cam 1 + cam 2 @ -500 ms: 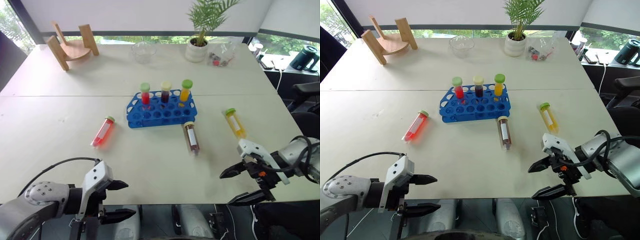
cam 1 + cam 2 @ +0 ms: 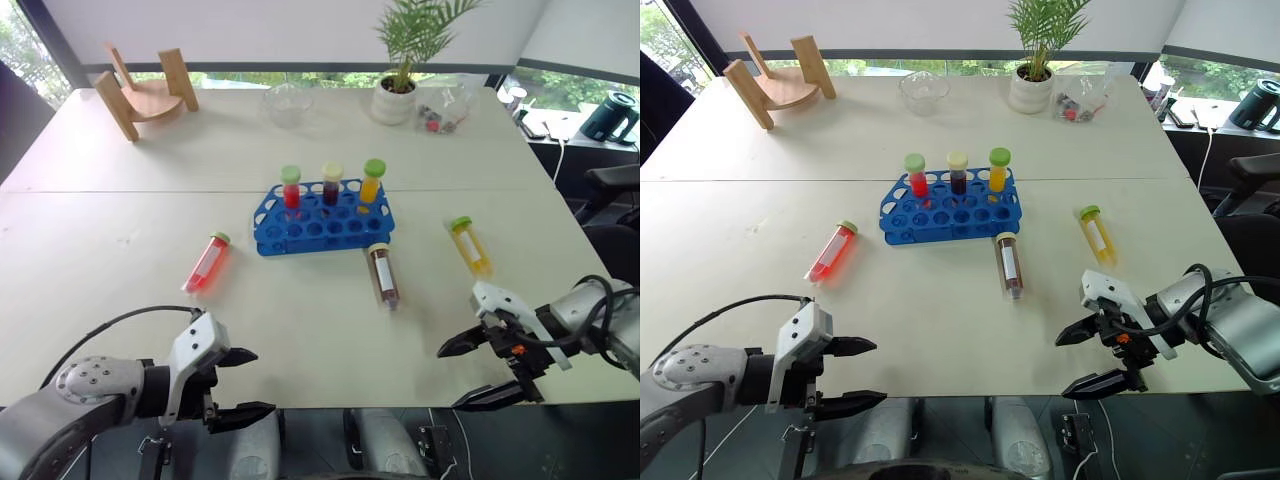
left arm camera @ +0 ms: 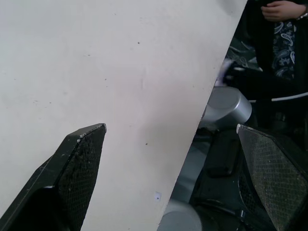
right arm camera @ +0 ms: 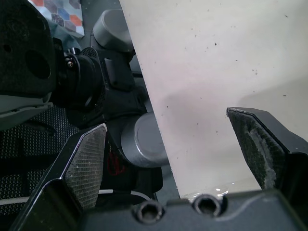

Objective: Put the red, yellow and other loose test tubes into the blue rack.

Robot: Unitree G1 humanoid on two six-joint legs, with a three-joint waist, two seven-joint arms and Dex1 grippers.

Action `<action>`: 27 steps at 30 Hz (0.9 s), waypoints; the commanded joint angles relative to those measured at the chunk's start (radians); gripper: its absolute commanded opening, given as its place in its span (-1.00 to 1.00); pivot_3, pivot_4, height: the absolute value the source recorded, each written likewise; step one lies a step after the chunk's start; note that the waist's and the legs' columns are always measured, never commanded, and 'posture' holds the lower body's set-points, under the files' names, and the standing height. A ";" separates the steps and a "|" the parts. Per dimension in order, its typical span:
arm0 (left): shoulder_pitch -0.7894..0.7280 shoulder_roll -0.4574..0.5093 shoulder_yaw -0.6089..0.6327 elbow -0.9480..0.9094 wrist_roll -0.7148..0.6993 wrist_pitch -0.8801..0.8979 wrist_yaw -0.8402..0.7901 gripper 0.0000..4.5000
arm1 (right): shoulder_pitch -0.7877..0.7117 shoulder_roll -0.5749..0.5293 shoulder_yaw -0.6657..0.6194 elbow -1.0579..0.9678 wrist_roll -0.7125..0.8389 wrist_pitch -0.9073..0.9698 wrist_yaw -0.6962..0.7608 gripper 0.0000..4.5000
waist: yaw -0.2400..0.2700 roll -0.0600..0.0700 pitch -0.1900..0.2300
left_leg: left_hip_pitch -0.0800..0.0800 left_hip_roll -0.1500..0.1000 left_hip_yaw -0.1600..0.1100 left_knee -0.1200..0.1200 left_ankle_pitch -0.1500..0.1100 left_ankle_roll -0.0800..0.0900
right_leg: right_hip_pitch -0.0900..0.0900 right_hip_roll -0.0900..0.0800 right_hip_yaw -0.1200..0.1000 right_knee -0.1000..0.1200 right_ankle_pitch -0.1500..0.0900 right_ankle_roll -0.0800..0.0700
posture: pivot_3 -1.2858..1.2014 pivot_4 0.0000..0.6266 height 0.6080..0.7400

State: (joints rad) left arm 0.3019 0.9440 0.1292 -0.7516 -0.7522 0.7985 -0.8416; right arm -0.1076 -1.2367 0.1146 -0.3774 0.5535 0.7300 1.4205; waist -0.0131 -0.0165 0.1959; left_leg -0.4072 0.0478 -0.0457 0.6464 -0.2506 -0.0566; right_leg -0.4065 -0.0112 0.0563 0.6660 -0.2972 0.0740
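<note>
Both hands stay wide open and empty: the left hand (image 2: 238,385) has seemingly edged inward, the right hand (image 2: 482,372) has slipped slightly lower; tubes unmoved.

Pale table (image 2: 120,270); windows (image 2: 300,78) behind; potted plant (image 2: 405,50).

Head stereo pair looked forward and down over the white table (image 2: 120,250), both eyes sharing the blue rack (image 2: 950,212). Each wrist camera sat close above the table's near edge, looking along its own fingers.
</note>
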 commanded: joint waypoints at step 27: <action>-0.871 0.108 -0.140 0.386 0.142 -0.163 -0.255 1.00 | -1.191 0.279 0.411 0.980 -0.457 0.352 -0.186 0.97 | -0.004 0.004 0.003 | -0.003 -0.001 0.003 -0.001 0.001 -0.002 | -0.004 0.000 0.002 0.000 0.007 0.006 | 0.03 -0.52 1.00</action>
State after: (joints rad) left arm -0.5576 1.0550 0.0137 -0.3758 -0.6559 0.6806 -1.0697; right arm -1.2411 -0.9486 0.4924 0.5246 0.1610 1.0852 1.1989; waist -0.0170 -0.0129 0.1985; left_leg -0.4114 0.0471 -0.0408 0.6449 -0.2500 -0.0571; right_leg -0.4127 -0.0114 0.0587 0.6657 -0.2903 0.0806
